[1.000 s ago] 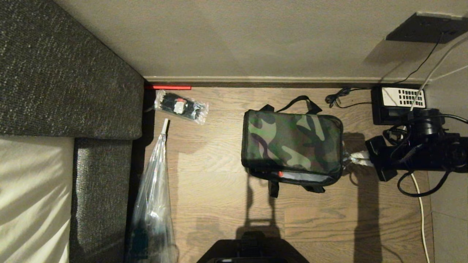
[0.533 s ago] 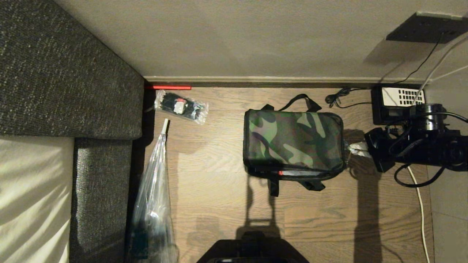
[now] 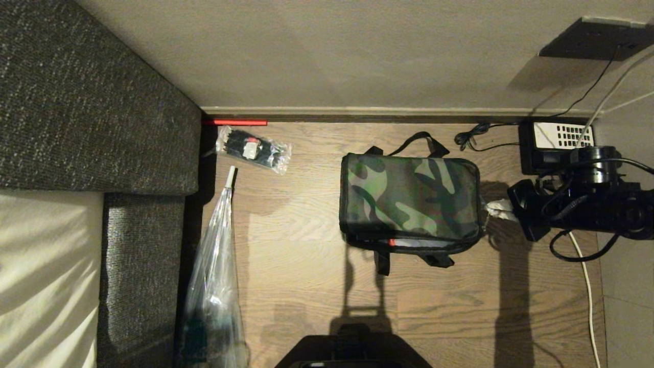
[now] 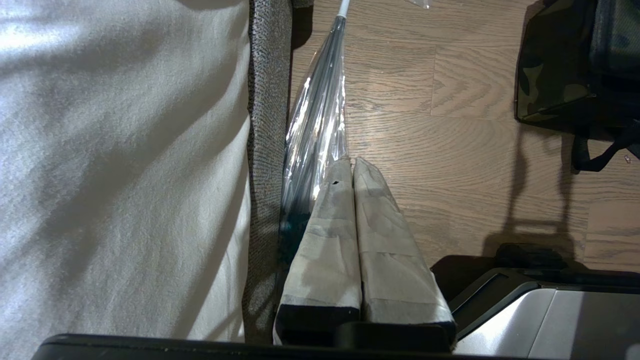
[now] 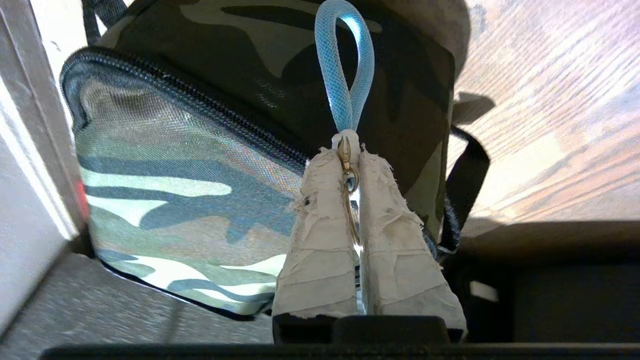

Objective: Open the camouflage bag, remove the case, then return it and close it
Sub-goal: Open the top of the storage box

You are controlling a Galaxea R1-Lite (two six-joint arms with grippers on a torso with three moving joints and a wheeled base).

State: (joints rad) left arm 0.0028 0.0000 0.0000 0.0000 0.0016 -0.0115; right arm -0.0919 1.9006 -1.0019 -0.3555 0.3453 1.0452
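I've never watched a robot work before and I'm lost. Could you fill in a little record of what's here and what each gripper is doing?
Setting: wooden floor by a wall, grey sofa on the robot's left
Main thing: camouflage bag, lid down, a thin red and grey gap along its near edge
Right gripper: at the bag's right end, shut on the zipper pull with its blue loop
Left gripper: shut, empty, idle above the floor near a clear plastic umbrella
Case: not visible
Nearby: black telephone, small plastic packet
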